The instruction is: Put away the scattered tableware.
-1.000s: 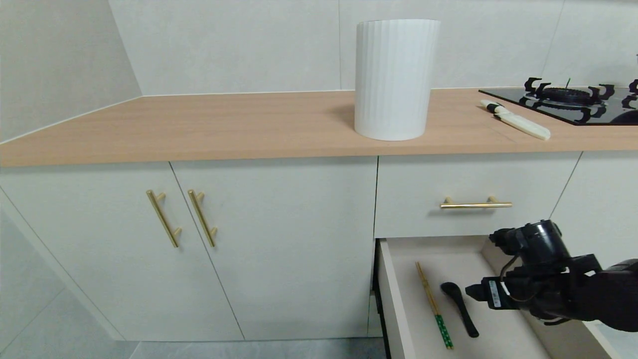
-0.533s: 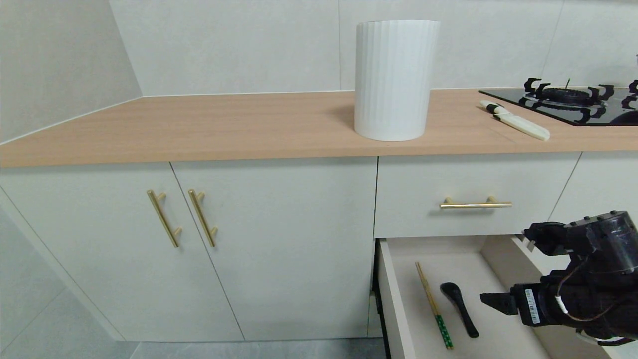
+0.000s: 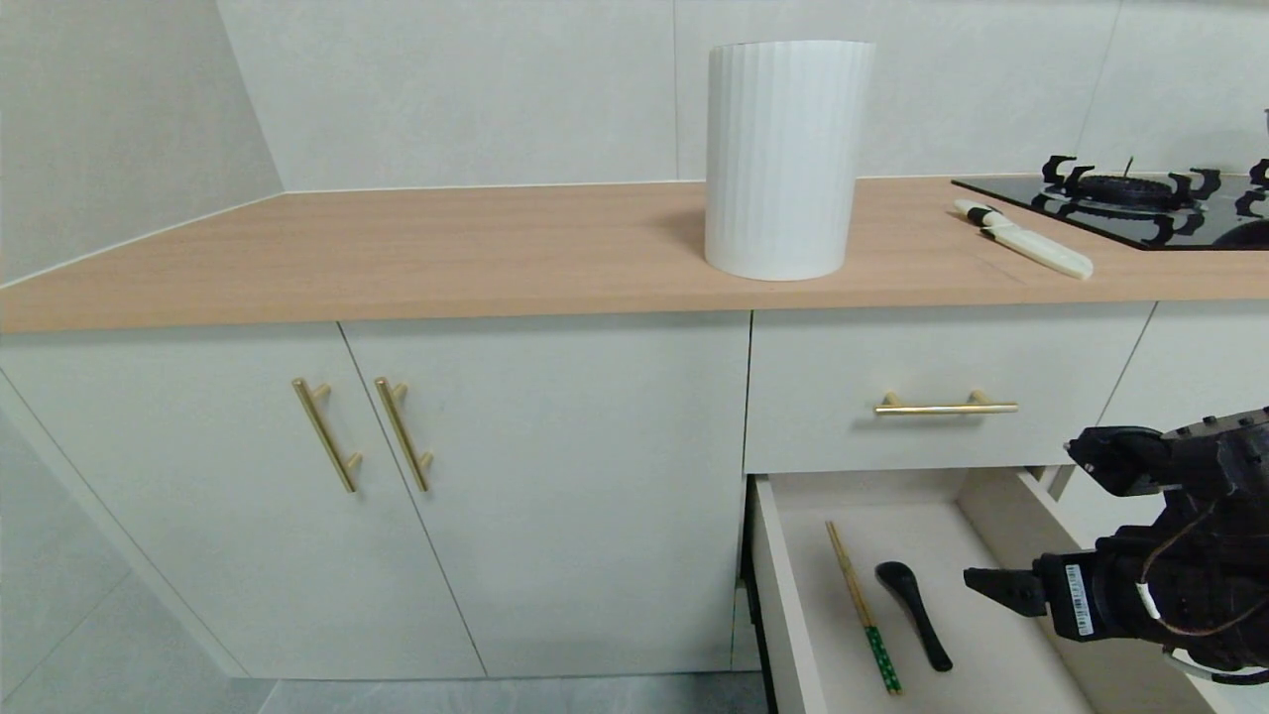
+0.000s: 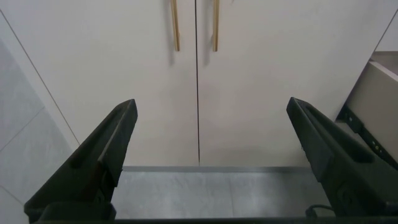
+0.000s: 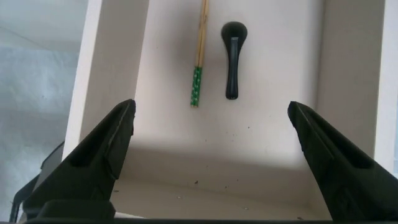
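Knife (image 3: 1026, 238) on the desk (image 3: 446, 248) by the hob (image 3: 1130, 198): light, stiff, slick (probably brittle); pinch across the handle. Chopsticks (image 3: 861, 605), spoon (image 3: 914, 610) lie in the open drawer (image 3: 783, 595). Right end effector (image 3: 1023, 514), left end effector (image 4: 211, 118): both spread wide, empty.

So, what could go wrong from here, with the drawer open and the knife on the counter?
1. The knife lies near the front edge of the counter; a poor grasp might push it off.
2. The open right gripper hangs over the drawer, lower than the gold handle above it; in rising, the arm might strike that handle.
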{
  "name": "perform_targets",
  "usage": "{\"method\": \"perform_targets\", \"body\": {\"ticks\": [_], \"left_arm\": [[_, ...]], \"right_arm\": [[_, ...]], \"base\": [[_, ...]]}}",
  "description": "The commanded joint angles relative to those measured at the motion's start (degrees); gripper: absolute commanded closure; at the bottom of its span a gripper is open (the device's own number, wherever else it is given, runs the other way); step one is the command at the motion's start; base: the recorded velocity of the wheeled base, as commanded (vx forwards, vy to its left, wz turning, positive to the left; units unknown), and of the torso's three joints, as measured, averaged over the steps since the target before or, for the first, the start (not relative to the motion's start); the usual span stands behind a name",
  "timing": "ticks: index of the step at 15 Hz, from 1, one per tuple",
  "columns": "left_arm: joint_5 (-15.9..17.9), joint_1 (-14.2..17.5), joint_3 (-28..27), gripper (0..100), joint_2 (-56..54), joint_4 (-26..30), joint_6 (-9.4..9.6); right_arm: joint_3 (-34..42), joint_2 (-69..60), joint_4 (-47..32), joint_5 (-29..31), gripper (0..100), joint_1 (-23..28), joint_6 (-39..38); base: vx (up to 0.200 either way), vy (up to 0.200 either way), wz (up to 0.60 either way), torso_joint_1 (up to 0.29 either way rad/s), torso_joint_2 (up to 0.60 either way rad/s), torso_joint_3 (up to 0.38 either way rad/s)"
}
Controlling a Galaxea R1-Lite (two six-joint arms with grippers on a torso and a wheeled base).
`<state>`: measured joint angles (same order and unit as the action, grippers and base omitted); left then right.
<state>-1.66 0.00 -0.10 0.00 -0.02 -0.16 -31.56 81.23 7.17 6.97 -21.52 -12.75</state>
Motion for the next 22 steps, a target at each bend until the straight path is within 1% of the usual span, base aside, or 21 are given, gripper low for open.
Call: {"method": "perform_targets", "body": {"ticks": [1, 10, 12, 14, 15, 21, 22], "left_arm": [[-0.01, 0.00, 0.01, 0, 0.00, -0.06, -0.11], [-0.01, 0.00, 0.01, 0, 0.09, -0.06, -0.11], [-0.01, 0.00, 0.01, 0, 0.00, -0.06, -0.11], [-0.01, 0.00, 0.01, 0, 0.09, -0.06, -0.11], [-0.01, 0.00, 0.01, 0, 0.00, -0.06, -0.11], [-0.01, 0.00, 0.01, 0, 0.00, -0.06, -0.11], [-0.01, 0.00, 0.01, 0, 0.09, -0.06, -0.11]], "right_arm": [[0.10, 0.16, 0.13, 0.15, 0, -0.10, 0.10], [0.80, 0.07, 0.04, 0.06, 0, -1.95, 0.10], [1.94, 0.16, -0.05, 0.15, 0, -3.62, 0.27], [2.82, 0.16, -1.02, 0.23, 0, -4.59, 2.29], [3.00, -0.28, -3.56, 0.06, 0, -5.11, 4.75], [3.79, -1.77, -9.98, -0.12, 0, -11.27, 5.02], [4.32, -1.51, -12.00, -0.21, 0, -12.41, 5.19]], "base": [[-0.200, 0.000, 0.00, 0.002, 0.01, 0.007], [-0.200, 0.000, 0.00, 0.002, 0.00, 0.002], [0.000, 0.000, 0.00, 0.000, 0.00, 0.000], [0.000, 0.000, 0.00, 0.000, 0.00, 0.000], [0.000, 0.000, 0.00, 0.000, 0.00, 0.000], [0.000, 0.000, 0.00, 0.000, 0.00, 0.000], [0.000, 0.000, 0.00, 0.000, 0.00, 0.000]]}}
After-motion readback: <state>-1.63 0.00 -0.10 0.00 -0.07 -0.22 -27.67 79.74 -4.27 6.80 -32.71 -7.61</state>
